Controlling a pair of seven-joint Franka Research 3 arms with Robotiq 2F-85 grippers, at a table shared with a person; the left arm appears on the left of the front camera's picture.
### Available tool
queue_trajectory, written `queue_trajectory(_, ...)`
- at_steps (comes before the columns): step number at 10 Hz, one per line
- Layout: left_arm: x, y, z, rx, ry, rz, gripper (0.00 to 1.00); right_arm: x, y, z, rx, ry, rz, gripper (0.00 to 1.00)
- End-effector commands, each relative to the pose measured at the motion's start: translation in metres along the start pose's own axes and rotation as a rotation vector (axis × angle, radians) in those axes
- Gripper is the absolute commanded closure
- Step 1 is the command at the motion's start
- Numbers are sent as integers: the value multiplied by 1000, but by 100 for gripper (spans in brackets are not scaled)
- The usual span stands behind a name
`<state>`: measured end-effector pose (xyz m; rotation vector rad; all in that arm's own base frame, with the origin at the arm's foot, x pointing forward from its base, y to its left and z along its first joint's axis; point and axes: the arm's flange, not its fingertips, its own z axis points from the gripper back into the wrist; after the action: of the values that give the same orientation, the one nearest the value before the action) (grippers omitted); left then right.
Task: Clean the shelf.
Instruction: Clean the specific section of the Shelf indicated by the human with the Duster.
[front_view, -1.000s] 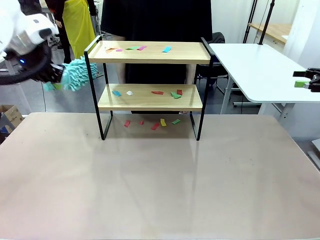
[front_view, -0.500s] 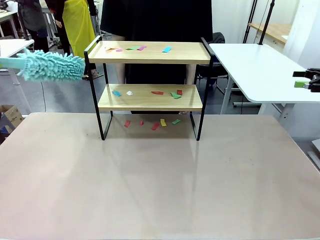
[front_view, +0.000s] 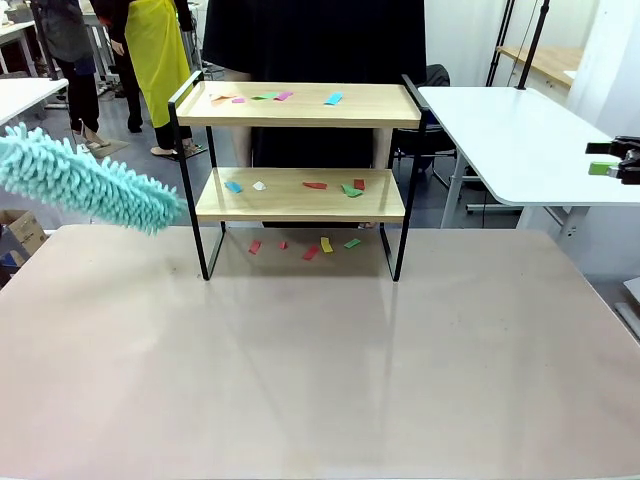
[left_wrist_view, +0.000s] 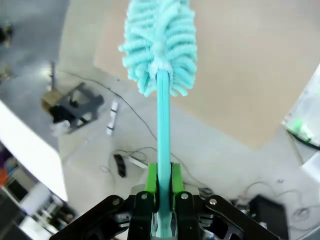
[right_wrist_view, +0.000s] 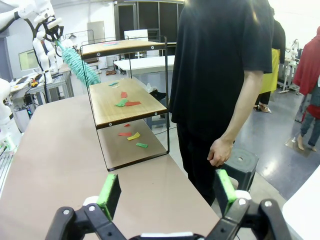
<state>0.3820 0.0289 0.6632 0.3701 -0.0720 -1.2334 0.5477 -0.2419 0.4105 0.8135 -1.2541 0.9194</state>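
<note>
- since the shelf (front_view: 380, 105) stands centre, toward the far side, why's the duster (front_view: 90, 185) out left?
- my left gripper (left_wrist_view: 163, 177) clamps its handle to aim at it, i judge; right gripper (right_wrist_view: 167, 192) hangs released.

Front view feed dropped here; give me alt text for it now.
A fluffy teal duster slants in from the left, its tip near the left frame of the shelf. Coloured scraps lie on both wooden boards and on the table beneath; a person in black stands behind.
</note>
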Motion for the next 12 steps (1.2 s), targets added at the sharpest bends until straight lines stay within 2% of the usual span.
queue_trajectory(1,-19,-27,-1,58,-48,-241,87,4,1,-1,2,-2,7,0)
queue_trajectory(4,-23,-52,-1,60,-12,-480,87,4,1,-1,2,-2,7,0)
queue_trajectory(6,-11,-64,1,52,12,-554,87,4,1,-1,2,-2,7,0)
queue_trajectory(7,-2,-63,2,34,4,-512,87,4,1,-1,2,-2,7,0)
queue_trajectory(8,-13,-60,1,44,-10,-514,87,4,1,-1,2,-2,7,0)
queue_trajectory(12,-13,-60,1,44,-10,-514,87,4,1,-1,2,-2,7,0)
